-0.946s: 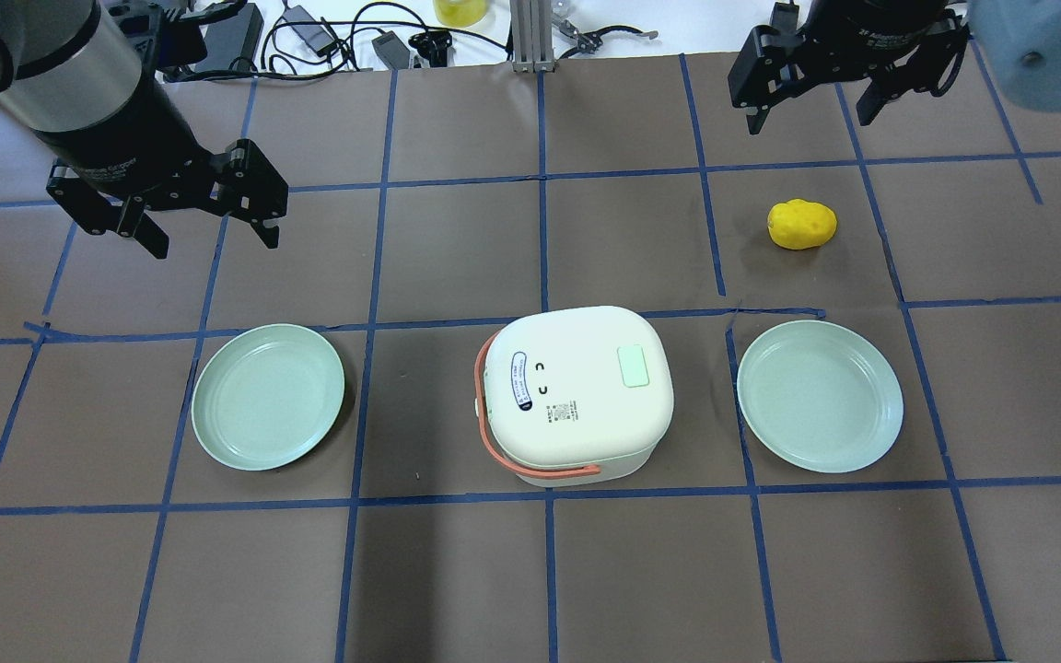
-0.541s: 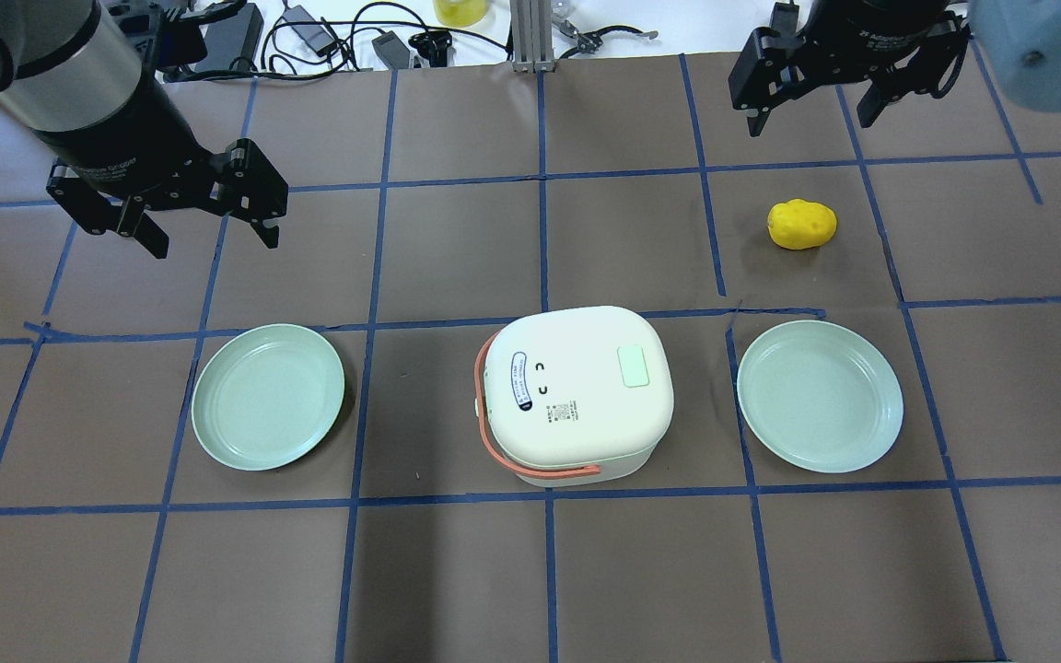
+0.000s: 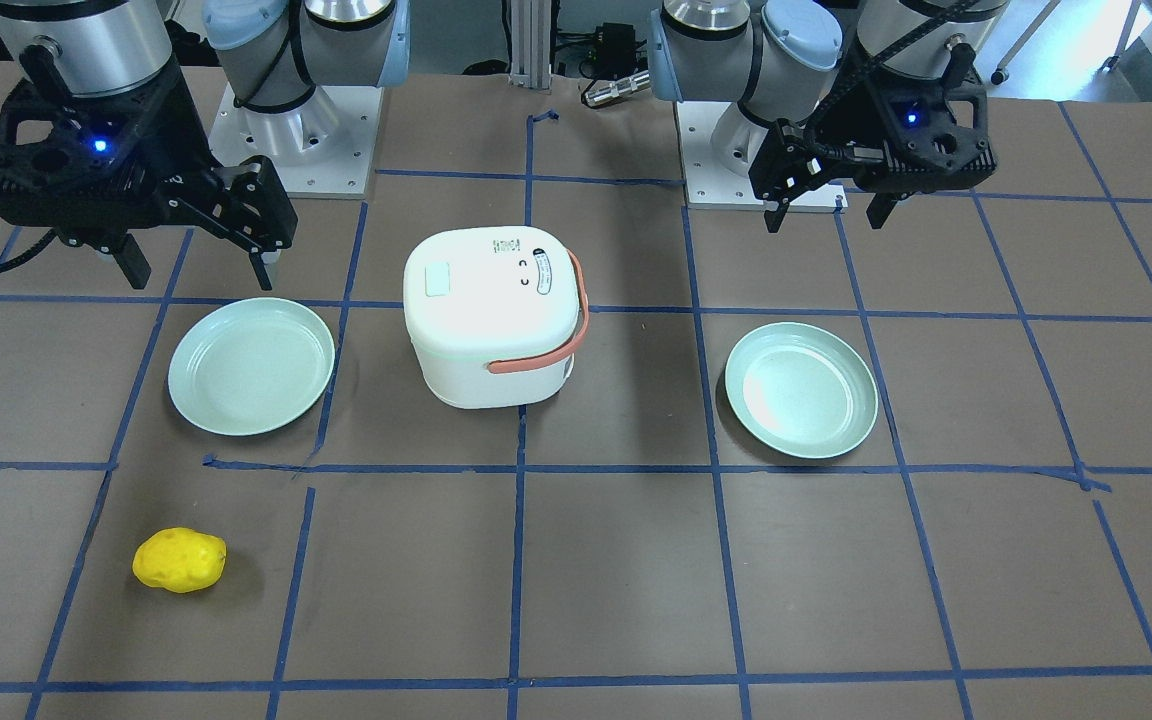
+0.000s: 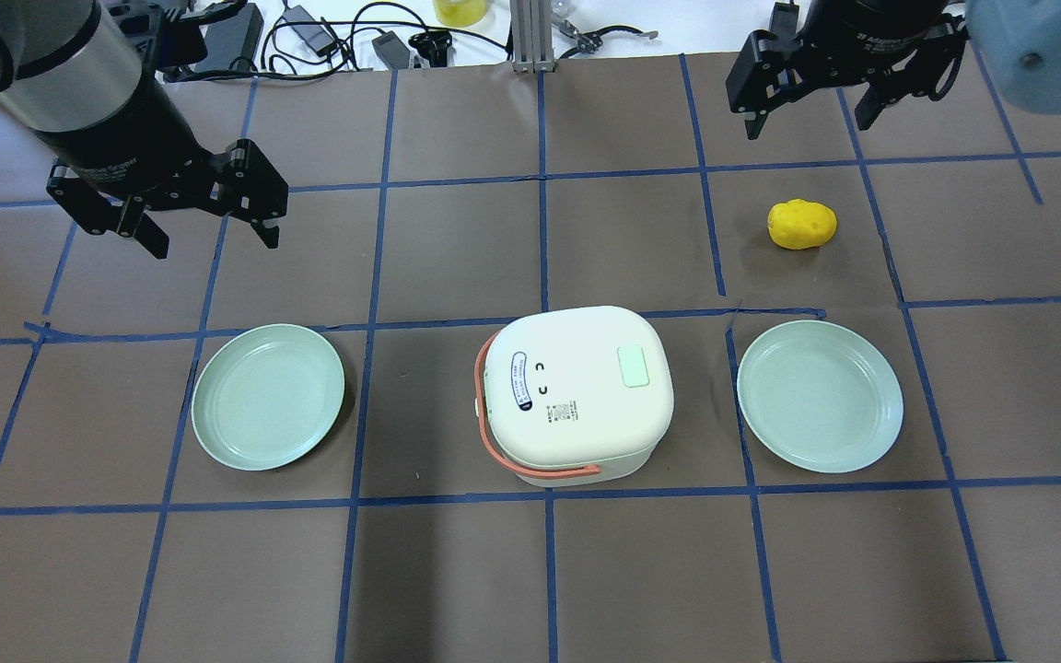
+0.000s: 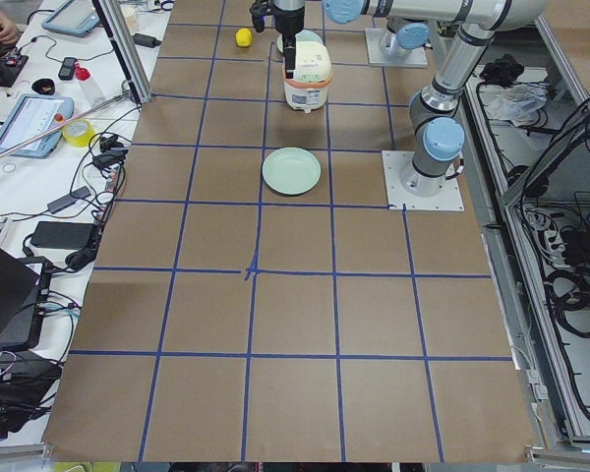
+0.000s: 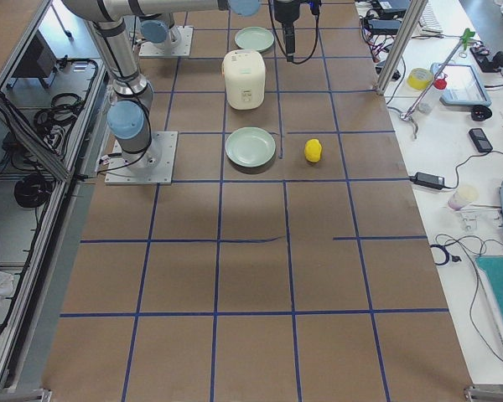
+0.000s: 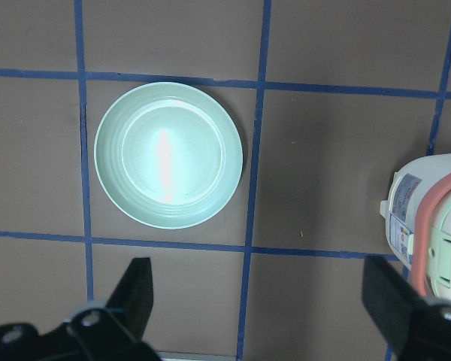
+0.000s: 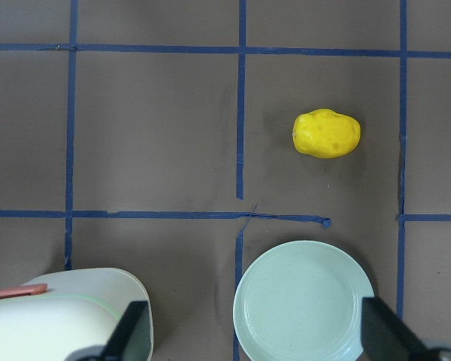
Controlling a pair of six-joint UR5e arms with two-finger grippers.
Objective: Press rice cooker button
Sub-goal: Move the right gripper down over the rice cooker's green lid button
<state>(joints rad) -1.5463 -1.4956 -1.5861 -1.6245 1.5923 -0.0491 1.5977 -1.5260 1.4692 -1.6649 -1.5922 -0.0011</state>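
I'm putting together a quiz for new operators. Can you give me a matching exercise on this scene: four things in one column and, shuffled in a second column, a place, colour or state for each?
Things
1. button
2. rice cooker handle
3. yellow potato
4. left tool

Descriptions
A. open, held above the table
B. salmon-orange
C. mint green, set in the white lid
D. lying on the table, beyond the right-hand plate as seen from the robot

Pairs: 1-C, 2-B, 3-D, 4-A

button (image 4: 633, 366) uncovered atop rice cooker (image 4: 586, 433), left plate (image 4: 268, 397) and right plate (image 4: 820, 396) flanking, yellow potato (image 4: 801, 224) well apart
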